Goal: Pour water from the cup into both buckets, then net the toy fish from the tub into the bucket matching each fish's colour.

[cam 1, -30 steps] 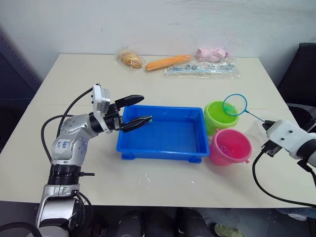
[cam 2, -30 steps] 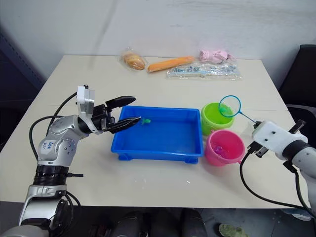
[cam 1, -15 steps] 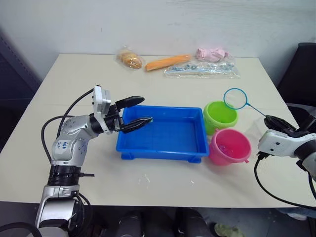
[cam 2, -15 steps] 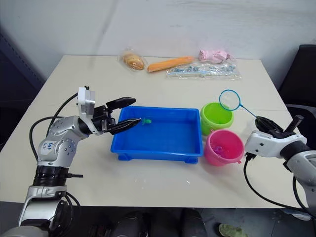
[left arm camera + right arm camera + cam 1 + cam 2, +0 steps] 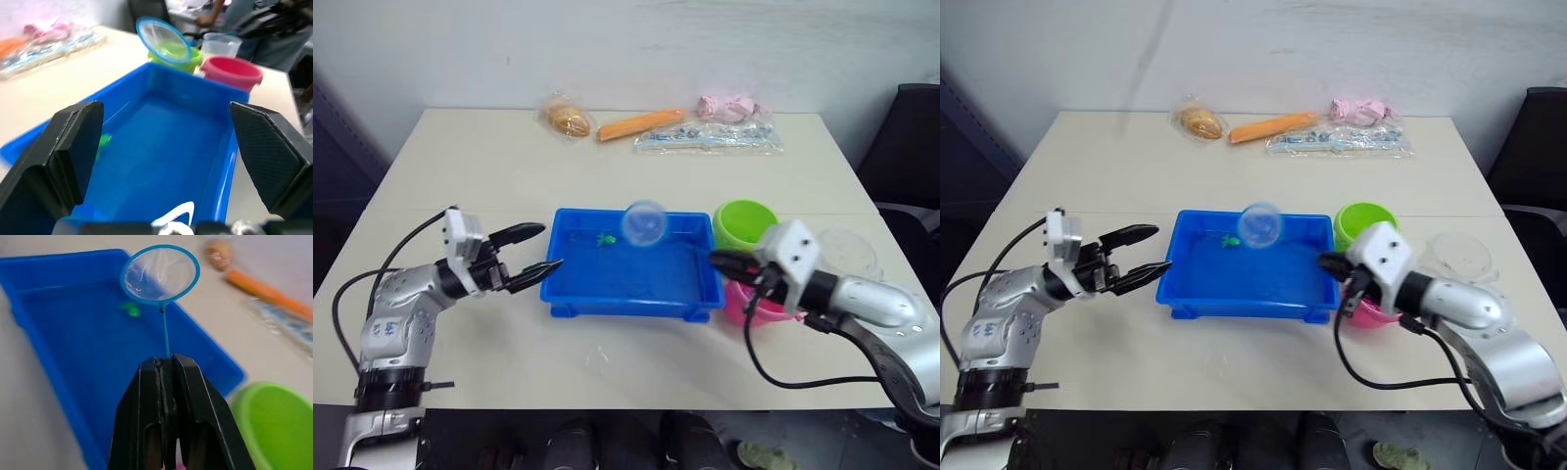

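- The right gripper (image 5: 168, 369) clamps its two black fingers tight on the thin handle of the net (image 5: 160, 274), holding the blue-rimmed hoop above the far part of the tub (image 5: 636, 294)
- The bright blue tub sits at the middle of the table (image 5: 489, 157); one green toy fish (image 5: 604, 238) lies near its far wall, just beside the hoop as seen from the head camera
- The left gripper (image 5: 533, 251) hovers at the tub's left end with its fingers spread apart and nothing between them
- The green bucket (image 5: 745, 223) stands just beyond the tub's far right corner, and the pink bucket (image 5: 232, 72) stands on the near side of it, partly hidden behind the right arm in the head views
- The clear cup (image 5: 847, 252) rests on the table to the right of the buckets
- Along the table's far edge lie a bagged bread roll (image 5: 570, 118), an orange carrot-shaped item (image 5: 641, 123), a pink soft item (image 5: 726, 105) and a clear plastic packet (image 5: 705, 137)
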